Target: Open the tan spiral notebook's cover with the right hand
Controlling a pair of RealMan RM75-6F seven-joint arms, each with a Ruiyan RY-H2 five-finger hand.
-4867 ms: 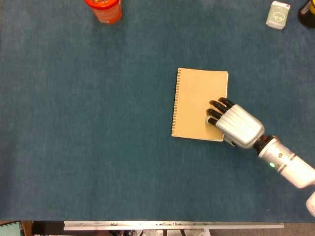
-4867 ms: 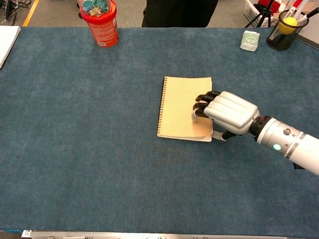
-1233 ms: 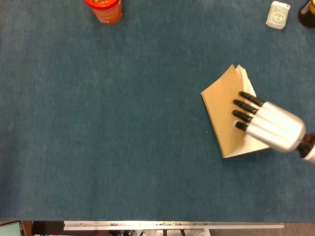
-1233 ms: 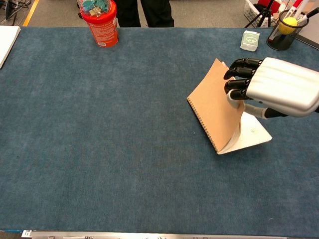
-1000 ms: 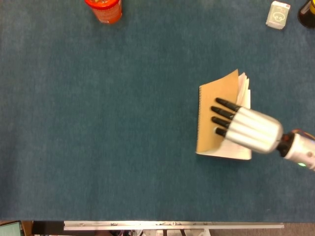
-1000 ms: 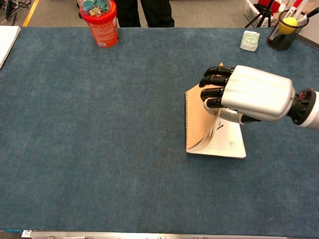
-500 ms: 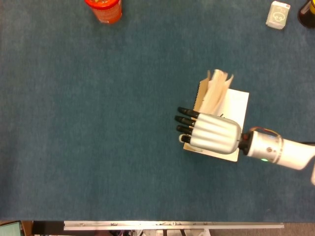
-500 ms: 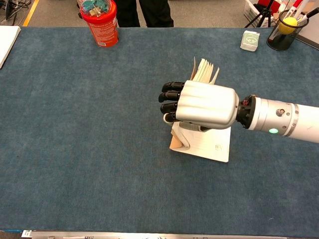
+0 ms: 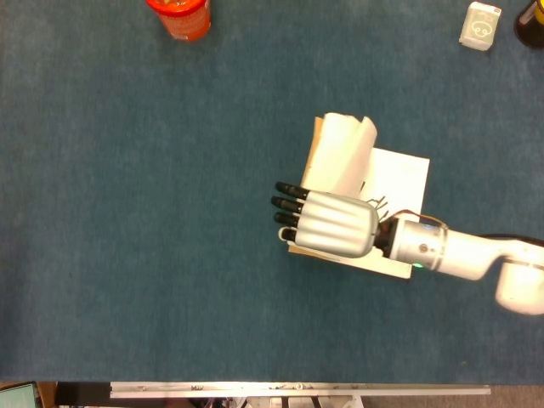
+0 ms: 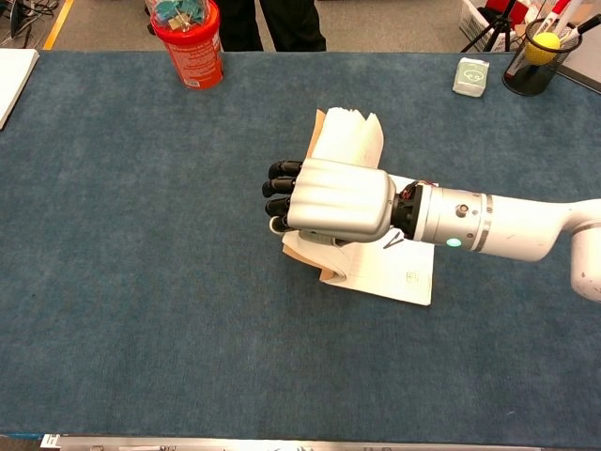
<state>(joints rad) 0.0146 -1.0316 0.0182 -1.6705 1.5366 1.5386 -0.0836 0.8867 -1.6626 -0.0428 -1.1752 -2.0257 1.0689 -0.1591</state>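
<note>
Right of centre, notebook: the tan spiral-bound paper notebook (image 9: 340, 161) lay on the blue felt-covered table (image 9: 127, 255), its white lined page (image 9: 399, 183) flat toward the right and its tan cover (image 10: 315, 132) raised with a sheaf of pale leaves (image 10: 347, 139) curling up alongside it.
Middle of frame, right hand: the silver-backed right hand with black fingers (image 10: 324, 199) sat over the notebook's left edge, fingers (image 10: 280, 188) drawn together and pointing left. Whether it was pinching the cover or only pushing it, I could not tell, since the hand's back hid the underside.
Left hand: not seen in either view.
Progress, as a judgement: the cover looked partly turned, not yet laid flat to the left.
Risk one: several inner leaves stood up with the cover; carrying on leftward could open the book mid-way instead of at the cover alone.
Risk two: the bottom-left corner (image 10: 329, 268) looked rolled under the palm; pressing down there might crease it.
Risk three: the notebook sat askew and unweighted, so a sideways push could drag the whole book.
Upper edge, bystanders: a red plastic cup (image 10: 189, 42), a small pale box (image 10: 470, 77) and a dark mesh pen holder (image 10: 535, 58) stood well apart from the action.
</note>
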